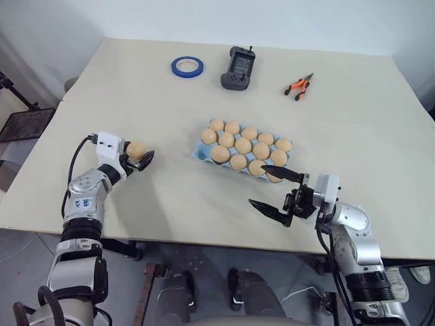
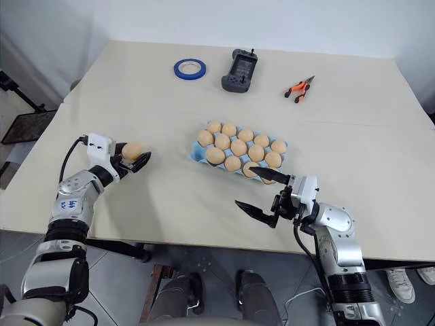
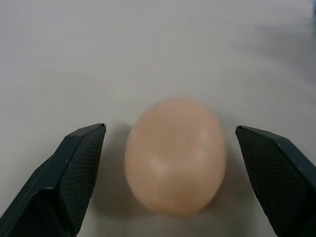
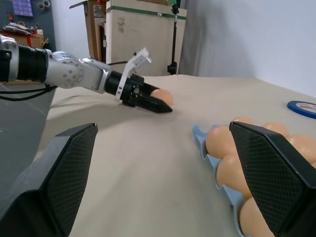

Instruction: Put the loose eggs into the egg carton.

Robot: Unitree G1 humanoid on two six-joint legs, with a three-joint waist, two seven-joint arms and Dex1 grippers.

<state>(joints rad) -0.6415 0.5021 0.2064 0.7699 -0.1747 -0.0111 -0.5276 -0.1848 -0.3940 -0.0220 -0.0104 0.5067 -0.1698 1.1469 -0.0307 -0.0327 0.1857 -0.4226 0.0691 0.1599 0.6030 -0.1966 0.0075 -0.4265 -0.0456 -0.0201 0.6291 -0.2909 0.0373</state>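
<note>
Right hand [image 1: 277,191] spread, idle near egg carton [image 1: 202,151]; loose egg [image 3: 175,155] between spread left hand [image 1: 140,160] fingers, untouched.

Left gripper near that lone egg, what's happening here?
The left gripper is open with its fingers on either side of the last loose egg, which sits on the table; gaps show on both sides, so it is not gripped yet. The blue egg carton is nearly full of eggs. The right gripper hangs open beside the carton, holding nothing.

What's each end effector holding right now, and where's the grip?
Nothing held. The left end effector is open around the loose egg on the table, gaps both sides. The right end effector is open, empty.
</note>
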